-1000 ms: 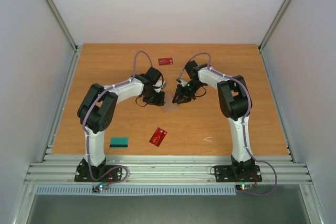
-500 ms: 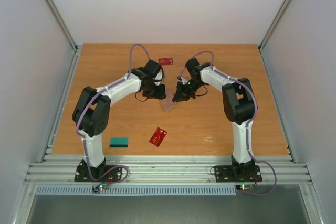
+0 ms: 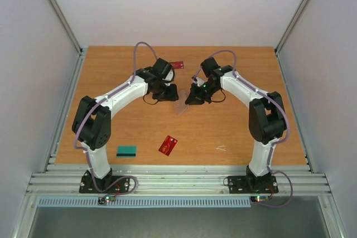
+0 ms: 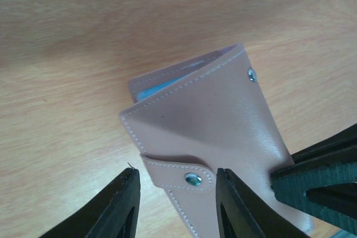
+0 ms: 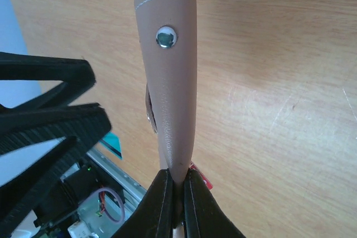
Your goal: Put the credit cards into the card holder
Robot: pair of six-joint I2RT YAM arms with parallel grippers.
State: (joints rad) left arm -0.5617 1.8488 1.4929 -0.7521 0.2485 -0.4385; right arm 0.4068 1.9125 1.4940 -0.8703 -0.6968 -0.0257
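Top external view: looks barely begun, with holder (image 3: 179, 108) mid-table pinched by an edge in right claw (image 3: 188, 102), left claw (image 3: 172, 97) parted astride its snap tab (image 4: 177, 178), and far red card (image 3: 177, 64), near red card (image 3: 168, 145) and teal card (image 3: 126, 150) loose on table (image 3: 251, 82), a blue one already inserted.

Table (image 3: 111, 87): orange-brown wood grain, flat beneath the left gripper (image 3: 169, 96) and the right gripper (image 3: 191, 99). Back wall (image 3: 178, 4), beyond both grippers: plain white. Left wall (image 3: 28, 82), out past the left gripper, and right wall (image 3: 329, 82), out past the right gripper: pale grey-white panels. Metal posts (image 3: 58, 12) slant up from the table's far corners. Behind the grippers, at the near edge: slotted aluminium rails (image 3: 178, 179), a perforated strip (image 3: 178, 200), then a dull grey surface (image 3: 178, 221) lower down. Light is even and the shadows are soft.
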